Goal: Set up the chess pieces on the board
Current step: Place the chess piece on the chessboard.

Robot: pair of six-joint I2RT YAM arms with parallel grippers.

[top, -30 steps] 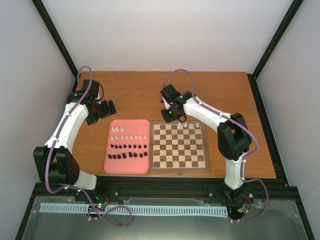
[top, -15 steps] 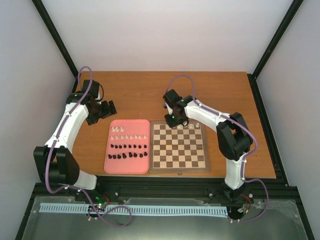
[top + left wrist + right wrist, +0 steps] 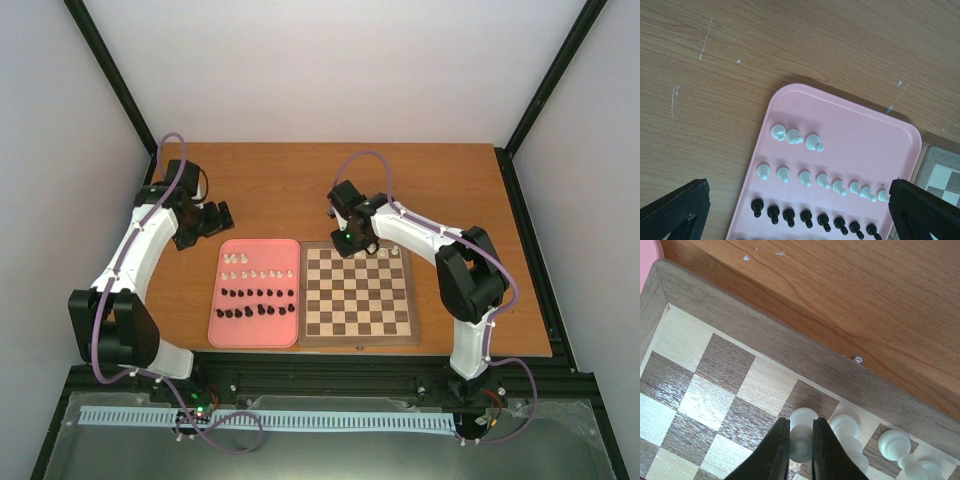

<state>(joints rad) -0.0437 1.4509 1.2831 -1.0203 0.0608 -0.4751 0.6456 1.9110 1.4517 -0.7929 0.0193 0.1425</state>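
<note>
The board [image 3: 358, 340] lies right of centre, with four white chess pieces [image 3: 385, 252] on its far row. My right gripper [image 3: 357, 246] is at that row, left of them. In the right wrist view it [image 3: 801, 432] is shut on a white piece [image 3: 803, 416] that stands on a dark far-row square beside three other white pieces [image 3: 846, 427]. My left gripper [image 3: 222, 215] is open and empty, above the table by the far left corner of the pink tray [image 3: 255, 246]. The tray holds white pieces [image 3: 805, 177] and black pieces [image 3: 805, 216] in rows.
The tray [image 3: 860, 145] lies against the board's left edge [image 3: 942, 175]. The board's brown border [image 3: 740, 335] runs just beyond the held piece. Bare wooden table lies behind the board and the tray.
My right gripper has moved a little right and towards the board's far row, lowering with the white piece in it. The left arm has not moved.
</note>
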